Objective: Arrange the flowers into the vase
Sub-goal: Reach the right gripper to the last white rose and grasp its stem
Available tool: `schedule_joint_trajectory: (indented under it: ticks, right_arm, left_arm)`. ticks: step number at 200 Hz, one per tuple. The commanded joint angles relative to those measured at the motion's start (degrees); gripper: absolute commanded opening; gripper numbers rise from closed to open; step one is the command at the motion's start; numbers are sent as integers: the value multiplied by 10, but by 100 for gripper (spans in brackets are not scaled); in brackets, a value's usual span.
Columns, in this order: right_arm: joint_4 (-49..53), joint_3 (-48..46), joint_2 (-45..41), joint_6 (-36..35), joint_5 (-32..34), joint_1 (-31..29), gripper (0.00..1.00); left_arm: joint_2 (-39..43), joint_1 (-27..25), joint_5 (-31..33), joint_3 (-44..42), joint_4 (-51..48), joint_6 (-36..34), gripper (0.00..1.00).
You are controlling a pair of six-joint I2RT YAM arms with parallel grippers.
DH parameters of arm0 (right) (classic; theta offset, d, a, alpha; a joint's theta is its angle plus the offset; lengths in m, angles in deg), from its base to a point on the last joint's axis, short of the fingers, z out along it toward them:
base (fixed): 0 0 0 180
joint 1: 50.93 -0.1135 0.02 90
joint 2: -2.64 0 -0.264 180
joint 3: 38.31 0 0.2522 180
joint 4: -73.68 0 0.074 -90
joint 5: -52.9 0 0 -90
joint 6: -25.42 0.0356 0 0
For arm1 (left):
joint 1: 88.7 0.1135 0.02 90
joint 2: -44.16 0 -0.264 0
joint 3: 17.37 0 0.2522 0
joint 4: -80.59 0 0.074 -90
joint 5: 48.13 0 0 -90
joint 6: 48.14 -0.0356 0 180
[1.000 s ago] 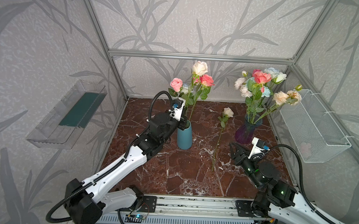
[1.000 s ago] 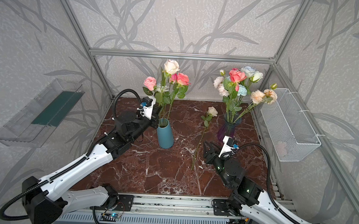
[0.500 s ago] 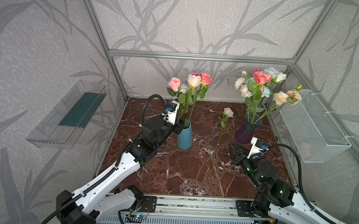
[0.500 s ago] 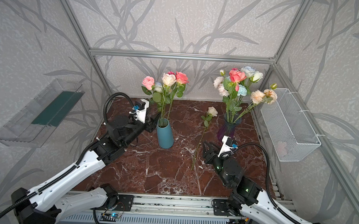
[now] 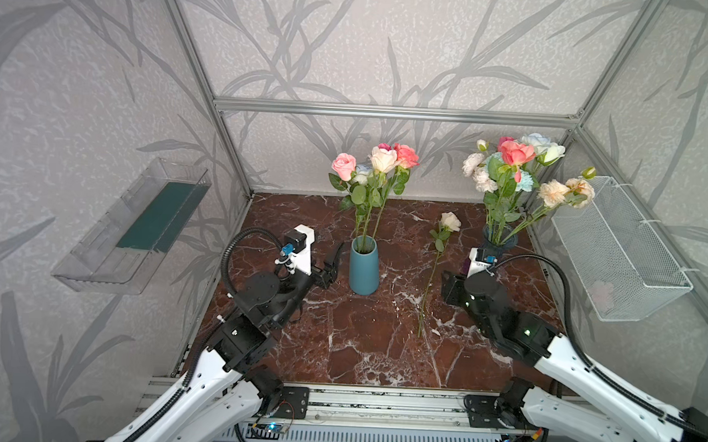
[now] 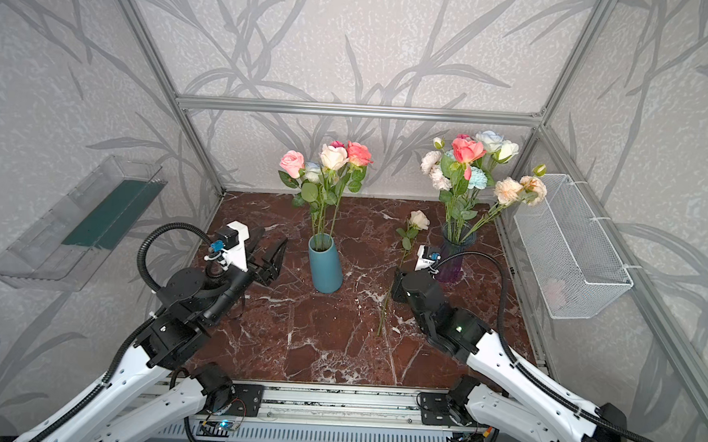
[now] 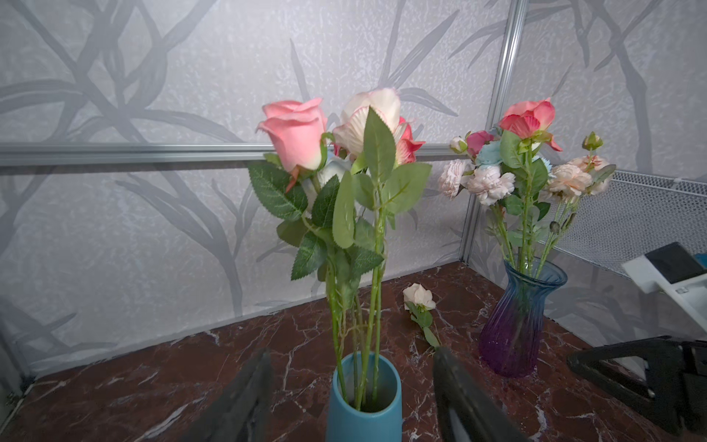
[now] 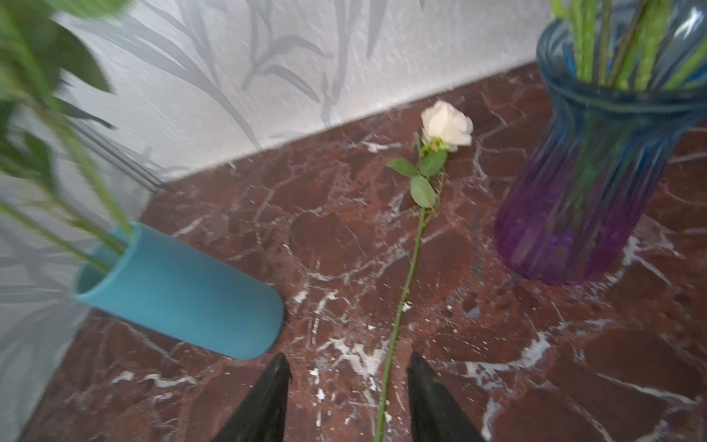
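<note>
In both top views the teal vase (image 5: pixel 364 270) stands mid-frame holding a handful of roses (image 5: pixel 382 159). The left gripper (image 5: pixel 332 262) sits just left of it, jaws spread and empty. A cream rose (image 5: pixel 450 221) lies flat on the marble floor (image 5: pixel 378 356) right of centre. The right gripper (image 8: pixel 348 358) hovers over its stem, jaws apart, not pinching. More flowers (image 5: pixel 514 155) fill the purple-blue glass vase (image 6: pixel 451 273) at right

Our left arm (image 5: pixel 204 386) bent at the elbow and reaching forward, our left gripper (image 6: pixel 271 244) tilted upward, jaws spread wide, our right arm (image 5: pixel 585 369) stretched low, our right gripper (image 8: pixel 348 359) angled downward, jaws partly parted
</note>
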State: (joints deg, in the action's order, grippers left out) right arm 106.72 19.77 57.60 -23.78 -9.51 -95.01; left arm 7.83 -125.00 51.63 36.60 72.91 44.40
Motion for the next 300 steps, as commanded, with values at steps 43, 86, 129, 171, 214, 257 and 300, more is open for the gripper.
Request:
schedule_joint_trajectory:
  ticks: [43,86,129,171,214,257,300]
  right_arm:
    - [59,48,196,-20,-63,30,50]
    - [21,131,327,-59,-98,115,51]
    - [80,287,509,-81,-118,155,36]
    - [93,340,576,-85,-113,181,31]
    - [98,354,615,-87,-119,193,29]
    - [96,369,650,-85,-146,206,27]
    - [76,350,640,-71,-212,218,6]
  left_arm:
    - [37,-1,-10,-27,42,53,71]
    - [14,-15,-103,-16,39,92,71]
    - [5,-52,-96,-15,31,78,71]
    - [4,-69,-93,-16,31,71,71]
    - [-6,-77,-96,-16,33,73,71]
    - [-8,-80,-89,-17,32,67,71]
    - [-9,-82,-85,-17,30,61,71]
